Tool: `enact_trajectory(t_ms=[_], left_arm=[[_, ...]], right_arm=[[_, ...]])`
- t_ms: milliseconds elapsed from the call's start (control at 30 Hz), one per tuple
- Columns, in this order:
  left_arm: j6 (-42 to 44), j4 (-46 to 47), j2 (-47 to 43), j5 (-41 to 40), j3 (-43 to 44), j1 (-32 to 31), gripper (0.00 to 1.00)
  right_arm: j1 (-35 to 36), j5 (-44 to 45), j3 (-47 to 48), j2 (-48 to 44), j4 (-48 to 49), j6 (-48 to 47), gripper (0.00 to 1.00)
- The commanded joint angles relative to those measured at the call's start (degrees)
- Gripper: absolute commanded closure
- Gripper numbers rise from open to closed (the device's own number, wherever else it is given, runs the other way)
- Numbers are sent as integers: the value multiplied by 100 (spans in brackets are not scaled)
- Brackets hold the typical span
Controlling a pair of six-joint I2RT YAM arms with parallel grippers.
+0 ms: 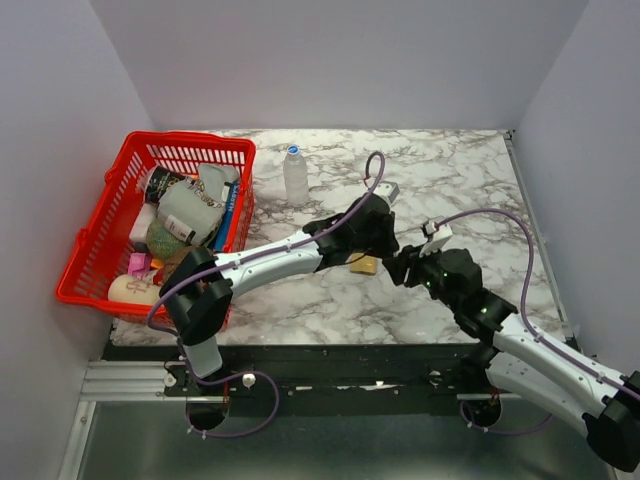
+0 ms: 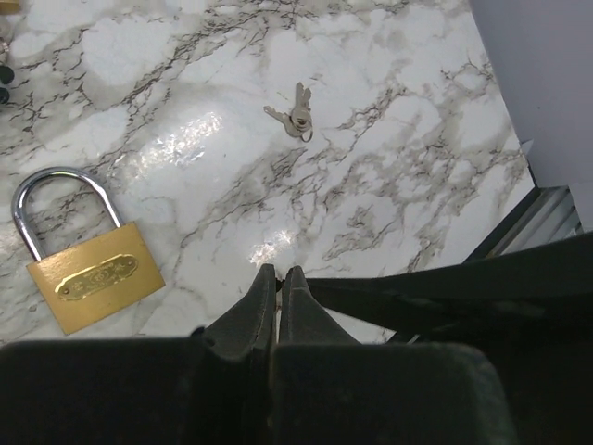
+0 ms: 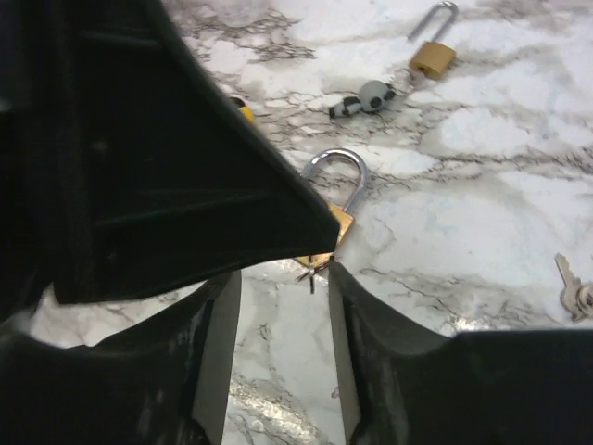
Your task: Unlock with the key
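Left wrist view | spotted rectangular brass padlock (image 2: 93, 278) flat on white marble table (image 2: 417, 185), small silver key bunch (image 2: 295, 116) well apart | noted left gripper (image 2: 281, 273) clenched on a small thin thing, right gripper (image 3: 283, 278) parted, empty | judged: pinch key bow, brace padlock, align blade.

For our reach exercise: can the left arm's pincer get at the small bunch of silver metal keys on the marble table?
Probably yes: the small bunch of silver metal keys lies on the marble table ahead of the left pincer, nothing between, though that pincer is shut.
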Motion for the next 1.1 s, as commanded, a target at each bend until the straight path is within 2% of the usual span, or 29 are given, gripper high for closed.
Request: enact_trajectory(t_ms=[0, 100, 167, 233, 400, 533, 633, 1067], left_arm=[[532, 269, -727, 534, -316, 276, 100], [964, 303, -1377, 1016, -683, 601, 100], [1034, 575, -1885, 1794, -1052, 968, 100], [1069, 1163, -2212, 2281, -1729, 1181, 100], [1299, 2252, -3083, 3537, -2775, 1515, 100], [1019, 2815, -3285, 4214, -2908, 1560, 100], [589, 3554, -3330, 4820, -3076, 1551, 100], [-99, 4751, -3215, 5684, -3208, 1560, 100]], right_arm=[[22, -743, 375, -480, -137, -261, 36], [13, -1349, 446, -1067, -234, -341, 24], [-13, -1649, 489, -1324, -260, -341, 17], [-40, -1806, 577, -1457, -366, -359, 14], [-84, -2693, 919, -1185, -357, -464, 20], [-84, -3729, 1245, -640, -252, -316, 24], [-84, -4065, 1263, -455, 90, -140, 27], [-180, -5208, 1298, -393, 618, 230, 39]])
